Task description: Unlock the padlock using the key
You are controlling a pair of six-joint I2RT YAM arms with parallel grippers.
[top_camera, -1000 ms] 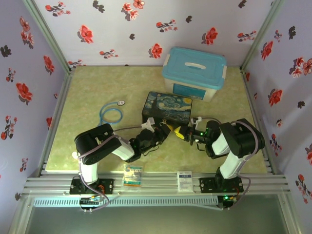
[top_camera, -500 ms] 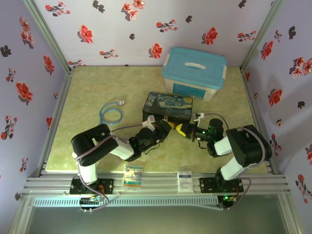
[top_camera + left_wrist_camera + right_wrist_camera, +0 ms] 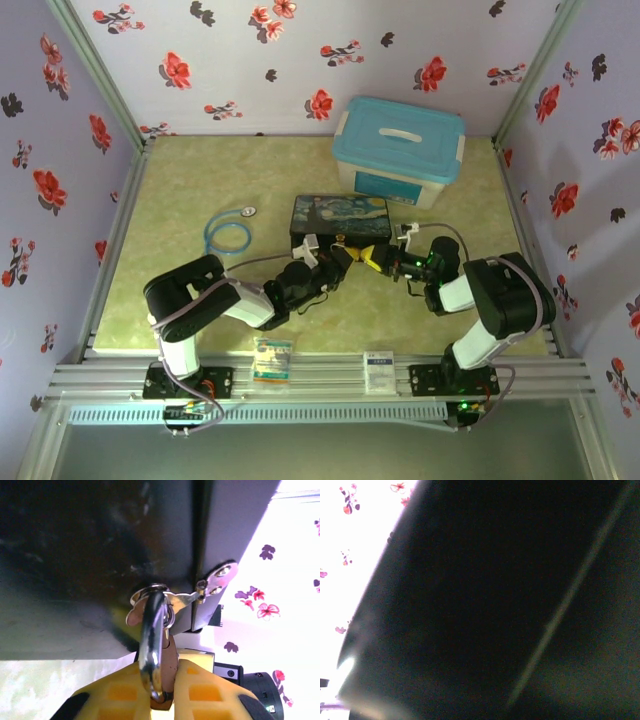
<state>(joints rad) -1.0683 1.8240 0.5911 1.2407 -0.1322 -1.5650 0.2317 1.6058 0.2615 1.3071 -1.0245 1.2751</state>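
Seen from above, a clear packet (image 3: 272, 360) and a white packet (image 3: 380, 368) lie on the rail, well in front of the starry-night box (image 3: 343, 220). Both arms reach toward the box's near side. The left gripper (image 3: 343, 258) sits at the middle of the box's front edge. Its wrist view shows its yellow fingers (image 3: 120, 695) clamped on the brass padlock (image 3: 152, 645), whose silver shackle passes through the box's latch ring. The right gripper (image 3: 380, 260) is just beside it, toward the box's near right corner; I cannot tell whether its jaws are open or closed. A blue stethoscope (image 3: 230, 232) lies left of the box. A blue-lidded bin (image 3: 400, 148) stands behind the box.
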